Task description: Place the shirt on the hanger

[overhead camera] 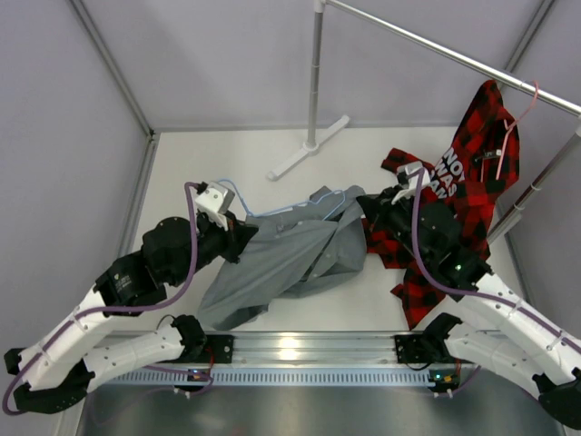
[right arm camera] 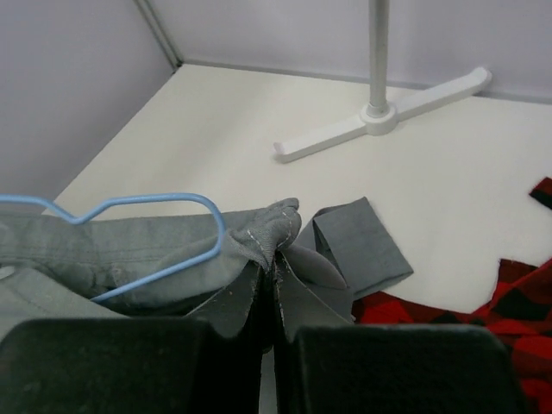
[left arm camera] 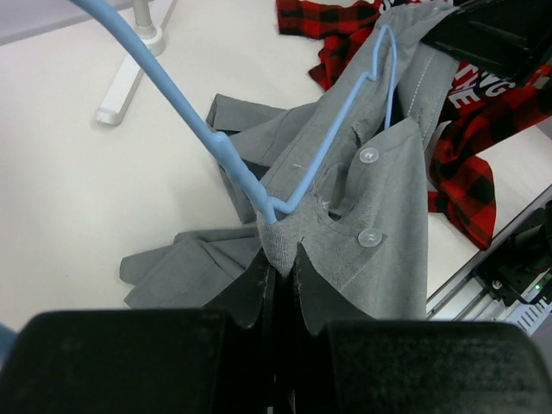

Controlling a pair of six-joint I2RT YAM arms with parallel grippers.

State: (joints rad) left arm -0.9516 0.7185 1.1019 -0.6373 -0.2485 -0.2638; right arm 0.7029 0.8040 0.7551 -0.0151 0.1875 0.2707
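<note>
Grey-green shirt (overhead camera: 281, 259), blue hanger (left arm camera: 222, 147) partly inside, tight in left end effector (left arm camera: 283, 260) and right end effector (right arm camera: 269, 267)

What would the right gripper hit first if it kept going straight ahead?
The right gripper is already shut on the shirt, so cloth comes first; past it probably the white rack foot, though depth is unclear.

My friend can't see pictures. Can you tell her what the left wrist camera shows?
The left gripper pinches a grey shirt right where a corner of a light-blue hanger meets the cloth. A red-and-black plaid shirt lies behind on the white table.
</note>
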